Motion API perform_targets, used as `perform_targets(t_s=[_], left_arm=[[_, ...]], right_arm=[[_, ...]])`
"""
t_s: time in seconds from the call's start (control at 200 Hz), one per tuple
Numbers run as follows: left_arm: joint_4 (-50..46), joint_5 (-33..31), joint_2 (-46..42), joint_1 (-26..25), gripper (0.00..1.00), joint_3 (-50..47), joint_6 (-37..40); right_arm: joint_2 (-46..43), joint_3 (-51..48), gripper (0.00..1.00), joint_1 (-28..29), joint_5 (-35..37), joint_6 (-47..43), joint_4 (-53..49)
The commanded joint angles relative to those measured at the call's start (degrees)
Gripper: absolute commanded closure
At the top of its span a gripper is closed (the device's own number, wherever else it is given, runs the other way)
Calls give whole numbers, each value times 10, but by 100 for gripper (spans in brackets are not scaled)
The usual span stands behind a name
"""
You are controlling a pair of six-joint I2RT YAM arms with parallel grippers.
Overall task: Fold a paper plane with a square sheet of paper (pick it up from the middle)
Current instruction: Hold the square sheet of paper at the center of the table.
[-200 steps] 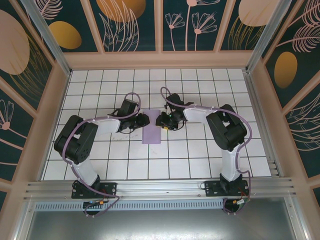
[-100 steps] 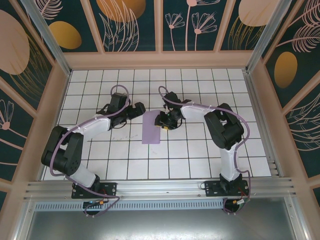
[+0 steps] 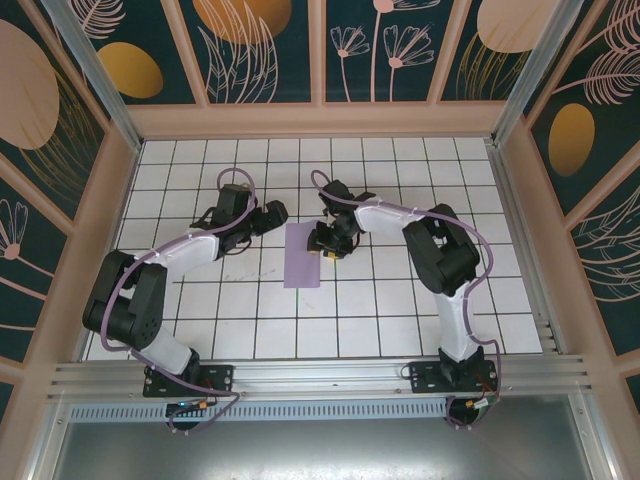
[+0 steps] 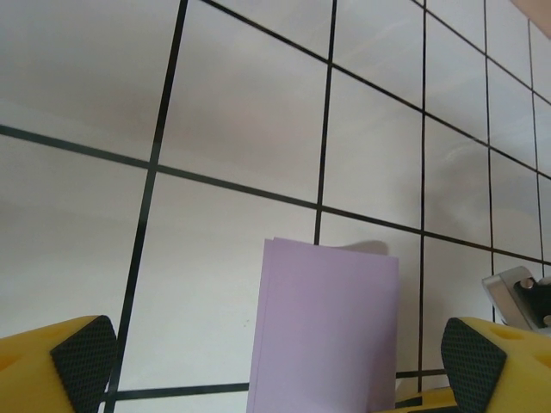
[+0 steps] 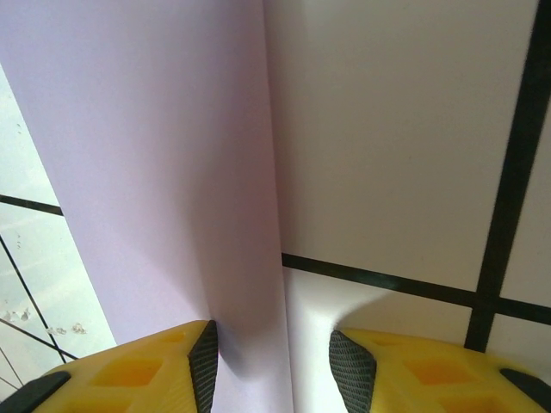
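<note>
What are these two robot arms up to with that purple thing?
They are working on a lilac sheet of paper, folded into a narrow strip on the tiled table. The right claw is down at its right edge, fingers apart with that edge between them. The left claw hangs wide open to the left, clear of the paper. No plane shape yet.

Matte paper sheet on smooth, faintly glossy tiled table
</note>
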Motion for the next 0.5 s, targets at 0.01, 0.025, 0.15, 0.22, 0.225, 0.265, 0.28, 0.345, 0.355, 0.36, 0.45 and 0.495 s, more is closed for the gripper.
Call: perform_targets(t_s=[0.01, 0.025, 0.15, 0.22, 0.225, 0.265, 0.28, 0.345, 0.355, 0.36, 0.45, 0.495], left_arm=[[20, 7, 14, 5, 1, -9, -4], [20, 6, 15, 5, 1, -10, -3], [23, 7, 19, 5, 1, -14, -5], [24, 10, 22, 5, 1, -14, -3], [24, 10, 22, 5, 1, -14, -2], [25, 10, 23, 5, 1, -15, 2], [26, 10, 23, 5, 2, -15, 2], [27, 8, 23, 5, 2, -18, 5], [27, 8, 23, 5, 2, -17, 6], [27, 9, 23, 5, 1, -18, 6], [31, 11, 20, 5, 1, -22, 7], [32, 13, 19, 5, 2, -24, 7]], right_arm=[[127, -43, 52, 12, 92, -25, -13], [128, -43, 52, 13, 92, -26, -13], [133, -41, 52, 13, 93, -29, -16], [137, -39, 52, 14, 93, -31, -17], [137, -39, 52, 14, 93, -31, -17], [139, -38, 52, 14, 93, -32, -17], [140, -38, 52, 15, 92, -33, -16], [144, -35, 52, 15, 92, -34, -18], [144, -34, 52, 16, 92, -34, -18], [144, -34, 52, 16, 92, -34, -18], [148, -32, 52, 16, 93, -33, -20], [150, -31, 52, 16, 93, -31, -21]])
